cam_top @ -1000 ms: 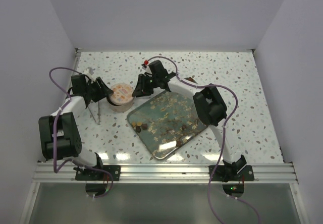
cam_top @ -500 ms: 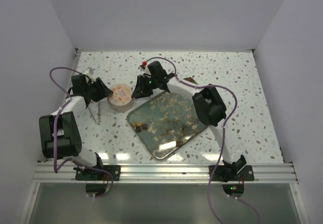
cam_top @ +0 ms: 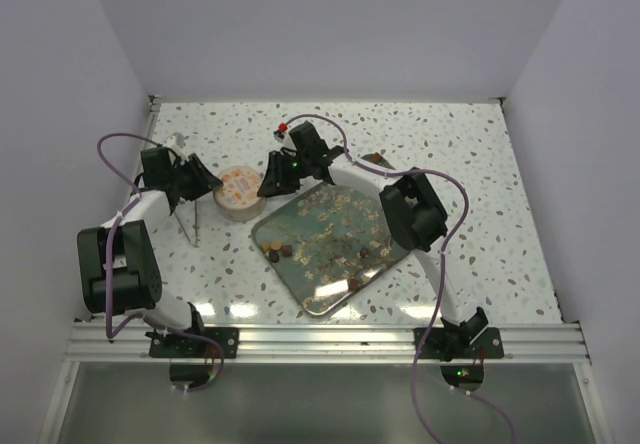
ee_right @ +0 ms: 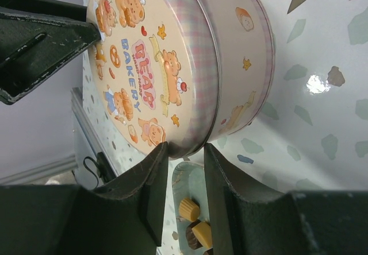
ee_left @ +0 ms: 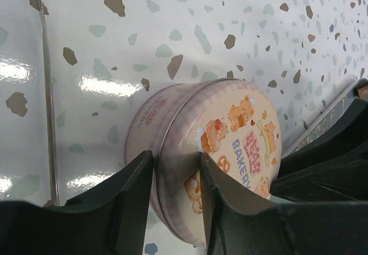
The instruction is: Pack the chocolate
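Speckled table [cam_top: 480,164] between white walls [cam_top: 300,24]. Tin [cam_top: 240,189] pinched from both sides, likely to lift lid [ee_left: 241,134]: right gripper [ee_right: 185,149] clamped on right rim; left gripper [ee_left: 174,156] astride left rim, jaws apart, seemingly not tight. Chocolate [cam_top: 283,253] lying on tray [cam_top: 335,289], near right of tin.

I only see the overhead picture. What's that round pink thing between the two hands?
Observer: A tin. The wrist cameras show cartoon bears and "Bear Bakery" on its lid.
Visitor: Is it open?
Observer: No, the lid sits on it.
Visitor: Are the hands holding it?
Observer: Each has the lid's rim between its fingers. The right hand pinches it. The left hand is at the opposite edge, and I cannot tell whether it grips.
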Robot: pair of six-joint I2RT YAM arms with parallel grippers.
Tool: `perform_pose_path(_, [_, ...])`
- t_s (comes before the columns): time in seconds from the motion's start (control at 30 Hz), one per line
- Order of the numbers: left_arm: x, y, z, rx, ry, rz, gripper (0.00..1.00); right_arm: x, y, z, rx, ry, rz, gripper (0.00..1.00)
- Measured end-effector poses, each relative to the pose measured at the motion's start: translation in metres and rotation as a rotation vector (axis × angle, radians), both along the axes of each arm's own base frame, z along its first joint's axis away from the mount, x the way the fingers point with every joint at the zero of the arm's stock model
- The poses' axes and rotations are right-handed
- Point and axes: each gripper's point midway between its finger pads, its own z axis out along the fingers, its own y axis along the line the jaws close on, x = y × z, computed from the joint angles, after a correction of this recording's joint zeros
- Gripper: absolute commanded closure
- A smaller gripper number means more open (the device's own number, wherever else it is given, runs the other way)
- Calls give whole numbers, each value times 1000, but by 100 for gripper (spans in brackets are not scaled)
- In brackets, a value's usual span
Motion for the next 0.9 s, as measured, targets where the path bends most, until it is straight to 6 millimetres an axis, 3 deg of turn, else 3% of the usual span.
perform_pose_path(0.57, [3, 0, -3, -6, -32, 10, 60, 2, 1, 2, -22, 3, -7, 64])
perform_pose_path(0.9, [6, 2, -8, -8, -14, 21, 60, 14, -2, 2, -73, -47, -29, 59])
